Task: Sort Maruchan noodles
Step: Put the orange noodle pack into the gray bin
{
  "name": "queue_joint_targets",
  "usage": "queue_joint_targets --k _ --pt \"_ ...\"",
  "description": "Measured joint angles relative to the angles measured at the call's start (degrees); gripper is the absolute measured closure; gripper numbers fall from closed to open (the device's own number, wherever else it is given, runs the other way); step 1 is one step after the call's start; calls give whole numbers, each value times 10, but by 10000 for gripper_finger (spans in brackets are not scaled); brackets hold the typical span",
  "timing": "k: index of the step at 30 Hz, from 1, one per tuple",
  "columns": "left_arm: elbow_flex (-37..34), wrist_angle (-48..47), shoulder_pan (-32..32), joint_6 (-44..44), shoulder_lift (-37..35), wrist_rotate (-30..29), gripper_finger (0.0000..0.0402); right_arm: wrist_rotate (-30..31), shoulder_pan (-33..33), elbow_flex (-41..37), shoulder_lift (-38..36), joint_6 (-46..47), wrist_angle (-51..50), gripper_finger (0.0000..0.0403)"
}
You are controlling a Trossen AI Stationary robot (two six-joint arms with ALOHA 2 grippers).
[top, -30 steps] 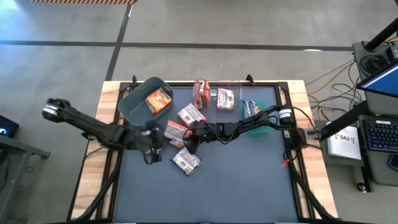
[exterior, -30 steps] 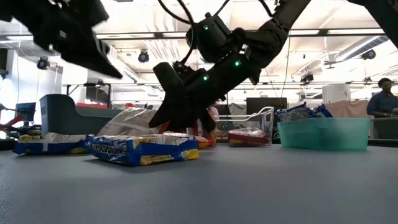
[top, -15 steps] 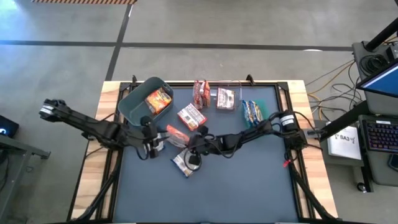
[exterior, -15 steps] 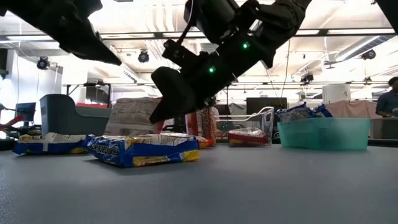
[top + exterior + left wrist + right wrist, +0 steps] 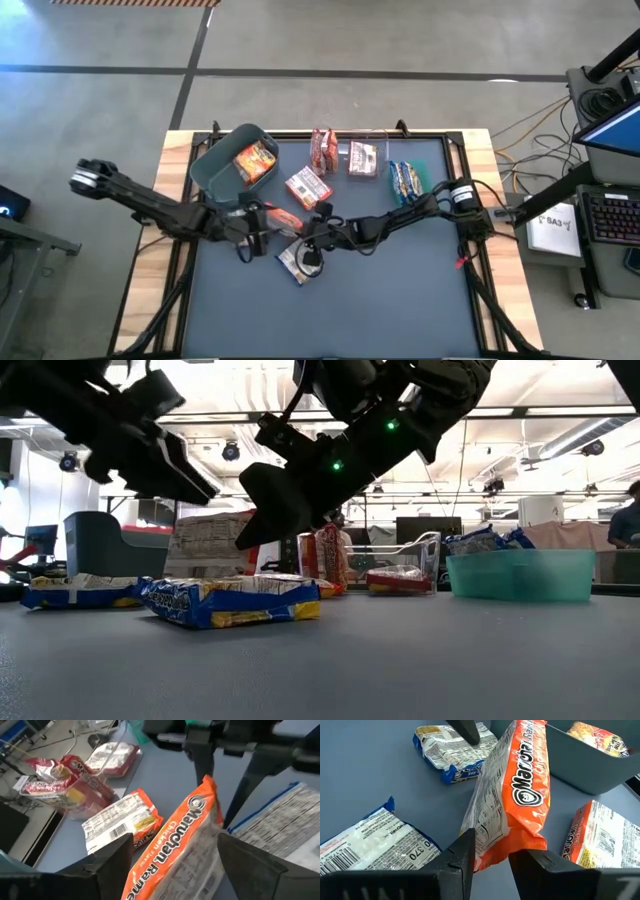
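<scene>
An orange Maruchan noodle packet [image 5: 281, 216] hangs on edge above the table's middle, between my two grippers. My right gripper [image 5: 492, 851] is shut on one end of it. My left gripper [image 5: 172, 842] stands open at the other end, one finger on each side of the packet; I cannot tell whether either finger touches it. Two blue-and-white packets [image 5: 451, 745] [image 5: 372, 845] lie flat on the table below. Another orange packet [image 5: 308, 187] lies flat, farther back. My right gripper pinches the orange packet's end [image 5: 501, 836] between its two fingers, one on each flat face. The fingers come from the table's right, slanting a little down, along the packet. The packet stands on edge, lifted clear of the table, and reaches out toward my left gripper.
A grey bin [image 5: 222, 165] at the far left holds an orange packet. Maroon packets [image 5: 323, 148] stand at the far middle beside a clear bin [image 5: 363, 158]. A green bin [image 5: 415, 185] with blue packets stands at the right. A person [image 5: 628, 520] shows beyond the table.
My left gripper has opened around the orange packet's end. My right gripper has rolled and kept its hold. The packet has turned from lying nearly flat to standing on edge, clear of the table.
</scene>
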Motion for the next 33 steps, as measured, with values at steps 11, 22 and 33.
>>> queue_joint_targets --k 11,22,33 --pt "18 17 64 39 73 104 150 0 4 0 0 -23 -1 303" --pt "50 -20 66 28 102 132 231 3 8 1 0 -20 -11 303" --pt "61 -42 65 36 99 137 316 1 8 3 -2 0 -14 296"
